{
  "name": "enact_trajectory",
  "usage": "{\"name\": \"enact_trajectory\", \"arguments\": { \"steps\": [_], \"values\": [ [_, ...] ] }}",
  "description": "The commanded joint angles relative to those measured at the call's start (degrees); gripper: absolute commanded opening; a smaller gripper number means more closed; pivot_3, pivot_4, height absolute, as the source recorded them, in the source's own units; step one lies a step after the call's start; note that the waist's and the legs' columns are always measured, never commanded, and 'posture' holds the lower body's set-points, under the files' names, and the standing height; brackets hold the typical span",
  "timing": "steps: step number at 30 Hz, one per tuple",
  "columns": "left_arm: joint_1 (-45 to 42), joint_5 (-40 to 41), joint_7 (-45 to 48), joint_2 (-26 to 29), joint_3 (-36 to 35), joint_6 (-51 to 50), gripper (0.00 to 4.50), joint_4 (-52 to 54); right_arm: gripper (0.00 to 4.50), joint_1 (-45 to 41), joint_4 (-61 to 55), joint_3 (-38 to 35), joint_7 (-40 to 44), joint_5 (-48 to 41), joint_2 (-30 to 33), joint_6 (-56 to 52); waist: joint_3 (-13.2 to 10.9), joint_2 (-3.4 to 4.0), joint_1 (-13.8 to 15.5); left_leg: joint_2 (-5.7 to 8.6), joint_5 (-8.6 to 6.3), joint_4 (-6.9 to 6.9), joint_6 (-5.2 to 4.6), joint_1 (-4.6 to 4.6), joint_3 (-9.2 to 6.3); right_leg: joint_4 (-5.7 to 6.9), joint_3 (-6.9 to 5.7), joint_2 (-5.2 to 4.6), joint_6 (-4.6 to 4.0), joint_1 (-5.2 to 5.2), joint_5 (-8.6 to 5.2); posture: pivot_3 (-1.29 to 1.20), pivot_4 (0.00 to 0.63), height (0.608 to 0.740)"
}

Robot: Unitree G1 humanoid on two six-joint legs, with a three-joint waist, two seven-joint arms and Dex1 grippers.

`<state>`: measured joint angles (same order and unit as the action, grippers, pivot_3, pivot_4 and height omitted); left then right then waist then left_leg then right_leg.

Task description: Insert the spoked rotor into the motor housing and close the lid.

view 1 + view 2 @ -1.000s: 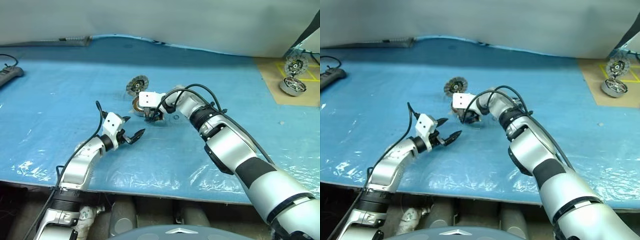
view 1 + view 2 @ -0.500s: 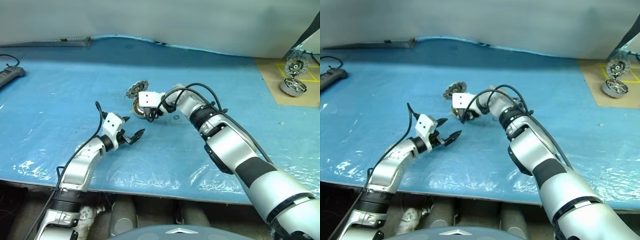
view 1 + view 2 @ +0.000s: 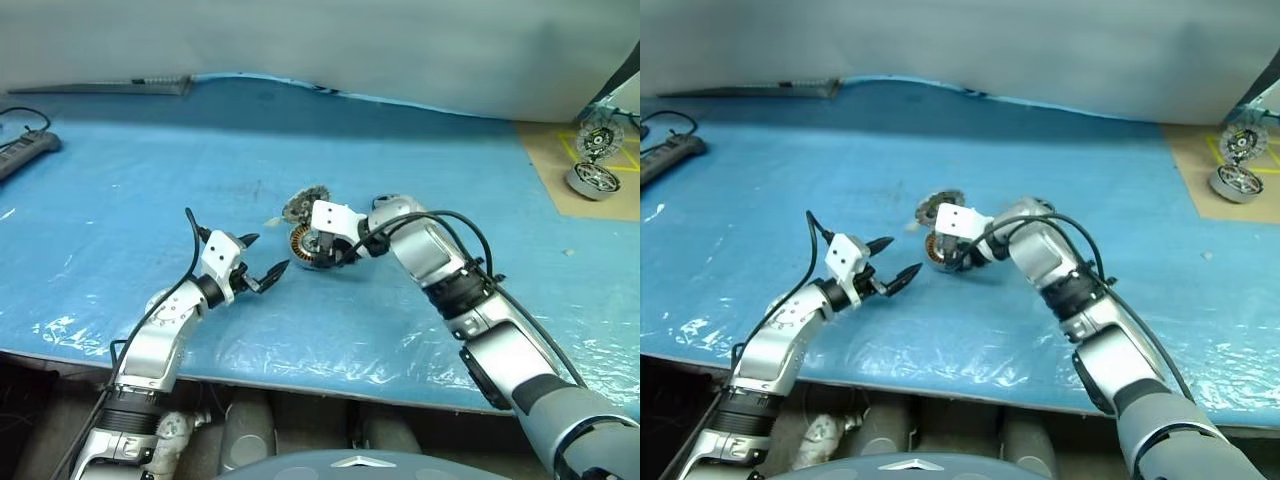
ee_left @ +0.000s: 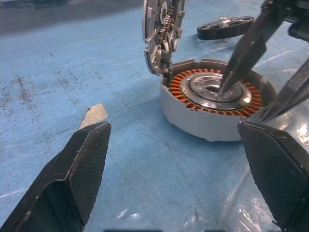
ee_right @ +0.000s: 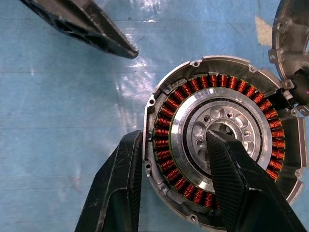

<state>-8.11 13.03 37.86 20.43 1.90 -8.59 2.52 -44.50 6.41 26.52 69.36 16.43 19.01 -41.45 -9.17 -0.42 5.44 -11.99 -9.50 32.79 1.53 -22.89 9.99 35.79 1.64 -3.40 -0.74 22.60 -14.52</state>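
The motor housing, a squat silver cup with copper-orange windings, lies open on the blue sheet at mid-table. Its lid stands upright on the housing's far edge. My right gripper straddles the housing's wall, one finger in the dark centre and the other against the outside, shut on it. A flat dark disc with a central hub, the spoked rotor, lies on the sheet just beyond the housing. My left gripper hangs open a short way to the housing's left, pointing at it, holding nothing.
A duplicate motor with its finned disc upright sits on a brown board at the far right. A power strip lies at the far left. A small pale scrap rests near the housing. The table's front edge is close below.
My right gripper narrowed onto the housing's wall and dragged housing and lid toward me and to the right. The left gripper stayed in place, open. The view shifted slightly.
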Motion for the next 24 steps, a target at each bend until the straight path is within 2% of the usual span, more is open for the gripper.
{"name": "enact_trajectory", "arguments": {
  "steps": [1, 10, 18, 24],
  "values": [
    [0.3, 1.2, 0.3, 0.0, -0.5, 0.7, 4.50, 2.8, 1.67, 5.9, -8.2, 2.7, 0.9, -1.8, 3.2, -12.7, 0.0, 0.01, 0.1, 0.02, 0.00, -0.03, 0.00, 0.02, 0.00, -0.04, 0.00, -0.01, 0.00, -0.02, 0.00, 0.00, 0.150, 0.740],
    [0.4, 1.8, 0.5, 0.2, 0.1, -1.0, 4.50, 5.5, 1.67, 10.9, -21.5, 1.3, -9.5, -5.9, 3.4, -28.8, 0.0, 0.01, 0.1, 0.10, 0.01, -0.30, 0.03, 0.15, 0.01, -0.13, 0.10, -0.03, 0.07, 0.00, -0.04, 0.00, 0.150, 0.740],
    [0.1, 1.8, 0.7, 0.4, 1.0, -2.2, 4.50, 6.5, 1.67, 9.3, -19.8, -3.4, -22.1, -9.2, -4.3, -33.7, 0.0, -0.02, -0.6, 0.12, 0.01, -0.50, 0.06, 0.41, 0.00, -0.14, 0.29, -0.01, 0.10, 0.02, -0.08, 0.00, 0.150, 0.740],
    [0.4, 2.0, 1.4, 0.6, 0.9, -2.2, 4.50, 6.2, 3.60, 6.2, -20.6, -4.5, -25.7, -13.3, -5.1, -35.2, 0.0, 0.01, -1.0, 0.12, 0.01, -0.63, 0.06, 0.47, -0.02, -0.12, 0.43, -0.06, 0.14, 0.10, -0.09, 0.00, 0.150, 0.740]
  ]
}}
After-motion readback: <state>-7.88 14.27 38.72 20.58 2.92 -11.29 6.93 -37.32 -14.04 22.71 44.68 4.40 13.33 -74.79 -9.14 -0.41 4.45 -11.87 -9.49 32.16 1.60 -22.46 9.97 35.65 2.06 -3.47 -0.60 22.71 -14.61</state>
